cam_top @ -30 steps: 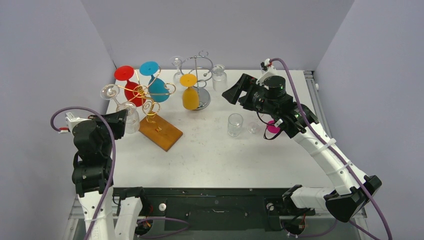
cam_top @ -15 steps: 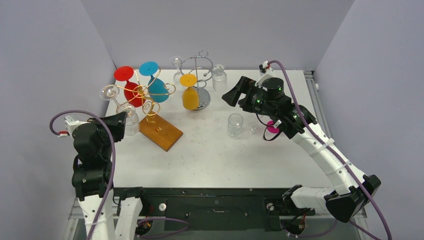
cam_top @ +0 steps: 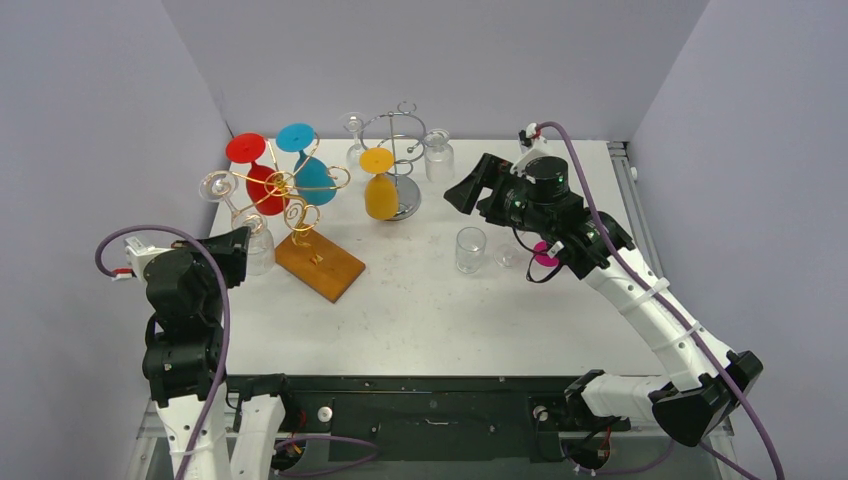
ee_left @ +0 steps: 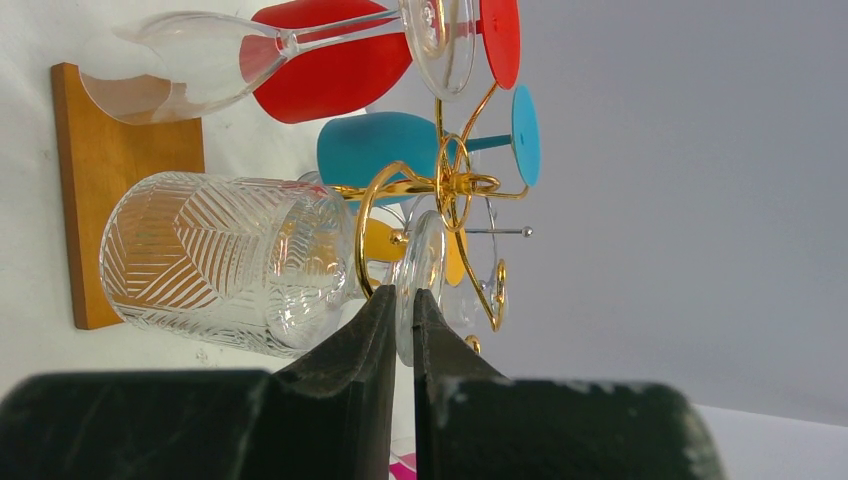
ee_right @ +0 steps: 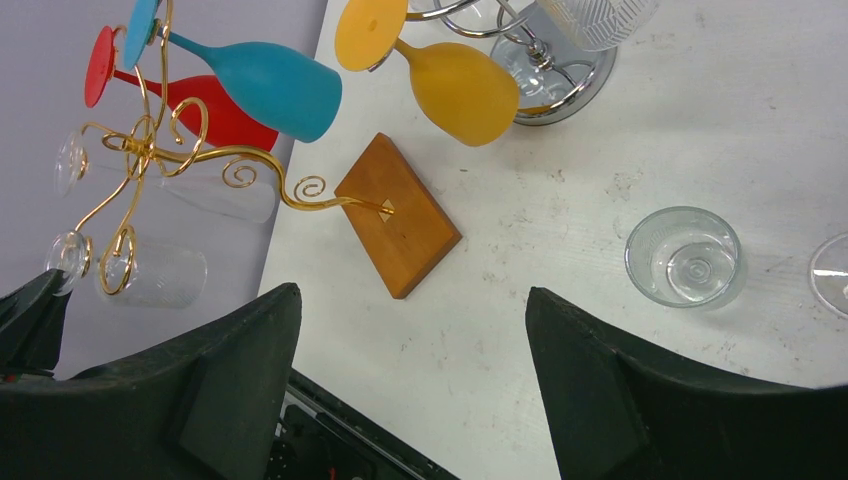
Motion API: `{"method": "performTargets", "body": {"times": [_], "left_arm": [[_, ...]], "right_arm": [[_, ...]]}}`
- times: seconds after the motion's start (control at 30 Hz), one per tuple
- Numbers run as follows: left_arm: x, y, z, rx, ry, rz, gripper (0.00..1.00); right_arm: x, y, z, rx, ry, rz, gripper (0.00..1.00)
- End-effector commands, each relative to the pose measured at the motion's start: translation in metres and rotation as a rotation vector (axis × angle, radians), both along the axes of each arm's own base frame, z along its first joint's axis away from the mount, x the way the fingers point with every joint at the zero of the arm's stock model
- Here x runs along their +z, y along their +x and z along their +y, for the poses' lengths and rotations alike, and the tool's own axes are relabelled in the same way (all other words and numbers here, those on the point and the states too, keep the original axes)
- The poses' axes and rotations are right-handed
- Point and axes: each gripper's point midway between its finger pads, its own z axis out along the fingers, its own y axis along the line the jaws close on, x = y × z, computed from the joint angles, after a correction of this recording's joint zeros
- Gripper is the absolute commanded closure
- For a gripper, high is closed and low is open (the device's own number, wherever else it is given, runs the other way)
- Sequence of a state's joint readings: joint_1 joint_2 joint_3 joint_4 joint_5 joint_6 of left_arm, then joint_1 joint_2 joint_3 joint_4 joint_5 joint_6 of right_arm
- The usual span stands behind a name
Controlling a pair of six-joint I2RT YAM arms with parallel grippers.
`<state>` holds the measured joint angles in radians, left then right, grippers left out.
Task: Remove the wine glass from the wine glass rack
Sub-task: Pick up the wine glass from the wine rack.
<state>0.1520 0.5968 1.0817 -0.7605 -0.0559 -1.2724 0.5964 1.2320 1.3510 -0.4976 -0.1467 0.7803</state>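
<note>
Top view: the left end effector (cam_top: 243, 243) sits against the patterned wine glass (cam_top: 262, 247), which hangs on the gold rack (cam_top: 290, 190) at the left side of the desk (cam_top: 430, 310). The right end effector (cam_top: 468, 187) hovers beside the silver rack (cam_top: 402, 150).

Left wrist view: the fingers (ee_left: 375, 340) pinch together on the rim of the glass's foot.

Right wrist view: the right fingers stand wide apart, holding nothing, above the desk near a clear tumbler (ee_right: 686, 257).

3 pale lavender walls (cam_top: 450, 50) enclosed a scuffed white table (cam_top: 430, 310), evenly lit, with a black rail (cam_top: 420, 400) along its near edge.
</note>
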Motion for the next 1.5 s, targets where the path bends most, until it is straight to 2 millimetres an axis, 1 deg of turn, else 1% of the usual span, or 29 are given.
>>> {"method": "performTargets", "body": {"times": [0.0, 0.53, 0.93, 1.47], "left_arm": [[0.042, -0.003, 0.000, 0.008, 0.009, -0.128, 1.00], [0.056, -0.004, 0.010, 0.068, 0.004, -0.170, 1.00], [0.058, 0.004, 0.014, 0.085, -0.011, -0.181, 1.00], [0.067, 0.003, 0.021, 0.128, -0.003, -0.207, 1.00]], "right_arm": [[0.019, -0.004, -0.001, 0.011, 0.032, -0.068, 0.22], [0.021, -0.002, -0.003, 0.009, 0.028, -0.071, 0.22], [0.020, -0.001, -0.005, 0.004, 0.023, -0.068, 0.22], [0.017, 0.000, -0.004, 0.002, 0.018, -0.064, 0.22]]}}
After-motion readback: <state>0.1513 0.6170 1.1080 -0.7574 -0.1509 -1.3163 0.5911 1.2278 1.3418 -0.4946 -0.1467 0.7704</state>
